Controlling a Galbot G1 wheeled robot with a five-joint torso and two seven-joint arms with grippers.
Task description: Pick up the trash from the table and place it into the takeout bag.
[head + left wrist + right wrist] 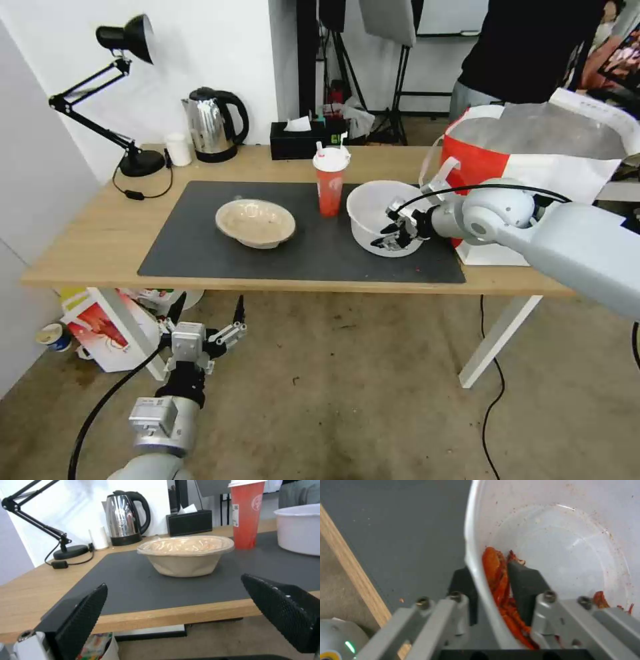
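The large white bowl (373, 208) stands on the dark mat (200, 247) of the table (87, 247), right of centre. My right gripper (397, 235) is closing on its near-right rim. In the right wrist view one finger (524, 580) is inside the bowl (560, 545) against red scraps (495, 572), and the other is outside the wall. The red drink cup (330, 181) stands just left of the bowl, and the beige paper bowl (255, 223) sits mid-mat. The takeout bag (533, 150) stands open at the table's right end. My left gripper (208, 335) is held open in front of the table's front edge, facing the beige bowl (186, 555).
A desk lamp (120, 100), a small white cup (178, 149), a kettle (213, 125) and a black tissue box (300, 140) line the back of the table. A red-and-white bag (107, 330) sits on the floor under the left end. A person stands behind the takeout bag.
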